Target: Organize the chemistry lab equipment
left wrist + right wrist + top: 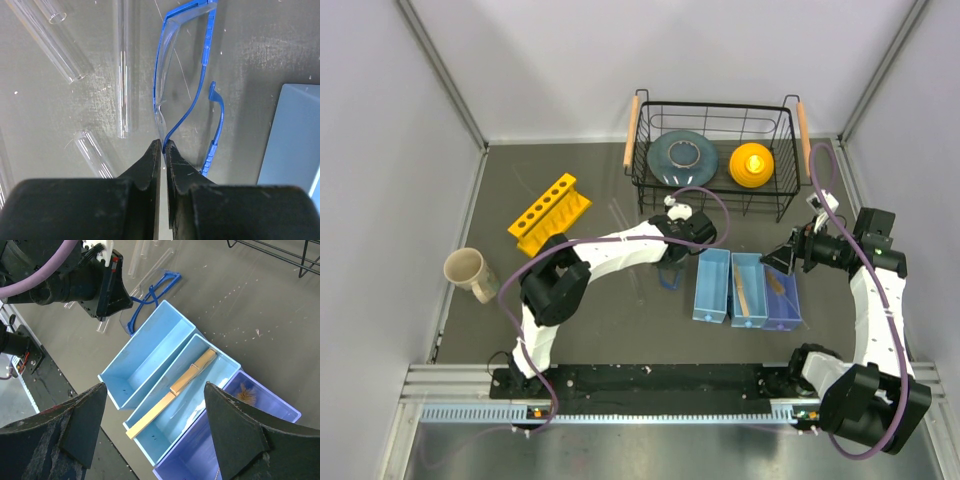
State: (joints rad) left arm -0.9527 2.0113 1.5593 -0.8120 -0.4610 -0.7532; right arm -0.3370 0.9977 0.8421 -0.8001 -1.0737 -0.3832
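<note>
Yellow six-hole rack (pixel 548 213) stands at the left of the table (pixel 620 325); clear glass tubes (pixel 122 75) lie loose on the surface to its right; left gripper (pixel 163 146) has its jaws pressed together, pinching the blue rim of the safety glasses (pixel 175 60), which rest on the table just beside the tubes; wooden clamp (pixel 172 392) lies inside the middle light-blue bin (pixel 200 385); right gripper (pixel 155 386) hangs above the bins, jaws spread wide, holding nothing.

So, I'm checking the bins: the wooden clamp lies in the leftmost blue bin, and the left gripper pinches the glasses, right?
No: the wooden clamp lies in the middle bin, as the right wrist view shows. The left gripper does pinch the glasses.
</note>
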